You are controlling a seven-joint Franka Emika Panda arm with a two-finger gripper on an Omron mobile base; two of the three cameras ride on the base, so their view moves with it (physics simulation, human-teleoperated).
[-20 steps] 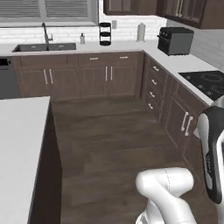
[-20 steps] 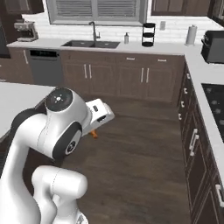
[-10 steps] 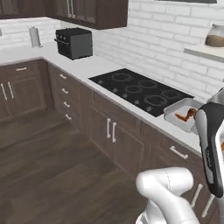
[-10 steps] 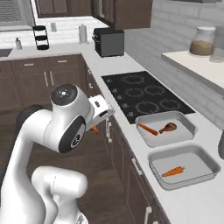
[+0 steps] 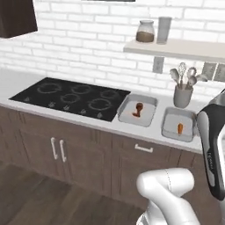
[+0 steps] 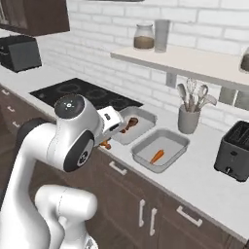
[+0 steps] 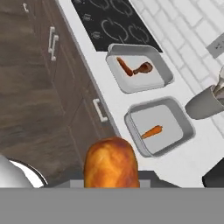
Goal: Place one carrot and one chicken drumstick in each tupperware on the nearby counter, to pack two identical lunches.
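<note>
tupperware (image 7: 162, 144): matt grey | counter (image 7: 98, 83): smooth pale | cabinets (image 5: 83, 154): dark wood | stovetop (image 5: 70, 96): glossy black

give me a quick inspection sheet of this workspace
surface: pale counter over dark cabinets
job's things: tray by stove holds a carrot and a drumstick; second tray holds one carrot only
clutter: utensil crock, toaster, stovetop
grippers: gripper shut on second drumstick, short of the counter
cables: nothing seen
surroundings: white brick wall, shelf with jars, wood floor
</note>
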